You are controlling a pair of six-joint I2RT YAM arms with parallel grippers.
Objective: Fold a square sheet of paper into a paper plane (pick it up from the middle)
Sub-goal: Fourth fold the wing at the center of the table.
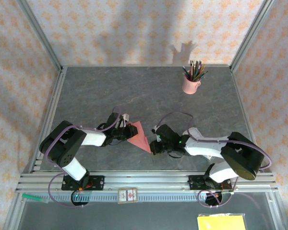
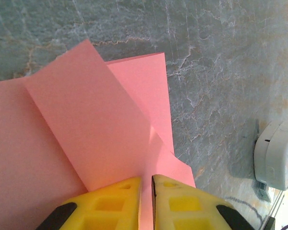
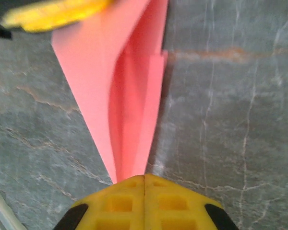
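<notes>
The salmon-pink sheet of paper (image 1: 140, 136) is folded into a pointed dart, a paper plane shape, and spans between the two arms just above the grey table. My left gripper (image 1: 126, 132) is part open at its wide end. In the left wrist view the paper (image 2: 86, 120) runs up through the thin slit of my left gripper (image 2: 146, 181), with folded flaps spreading beyond. My right gripper (image 1: 153, 147) is shut, empty, beside the narrow tip. In the right wrist view the layered paper (image 3: 129, 96) narrows towards my right gripper (image 3: 144, 178), whose jaws are pressed together.
A pink cup of pencils (image 1: 191, 82) stands at the back right. A yellow pad (image 1: 222, 223) and a small white card (image 1: 127, 195) lie in front of the aluminium rail (image 1: 149, 181). A white rounded housing (image 2: 277, 153) sits at the left wrist view's right edge.
</notes>
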